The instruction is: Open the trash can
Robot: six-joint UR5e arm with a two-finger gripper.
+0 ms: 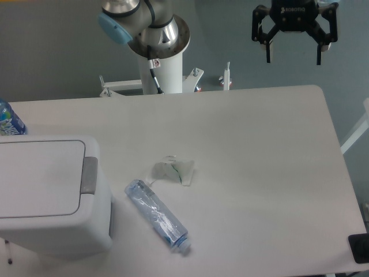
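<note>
"Where's the arm? I only see its base from here."

"The gripper (293,59) hangs high at the far right, above the back edge of the table (271,173), with its two fingers spread apart and nothing between them. The trash can (49,196) sits at the near left corner, lid flat and shut, so the job looks unstarted to me."

"So it has to cross the whole table."

"Diagonally, yes. The grey push-button strip (89,174) runs along the can's right rim, and I'd guess that is what it needs to press. The strip is narrow. Come down a bit to the left and the fingers land on the lid; a bit to the right and they slide off down the side."

"Anything in the way?"

"A clear plastic bottle (157,216) lies on its side just beside the can, and a crumpled clear wrapper (172,170) rests near it, mid-table. A low sweep could knock the bottle rolling. Travelling high avoids both."

"And the can itself?"

"It stands close to the table's near left edge. A sideways shove rather than a straight downward press might scoot it. There's also a blue bottle (10,120) behind it, partly cut off at the picture's edge. The right half of the table gives open room."
</note>
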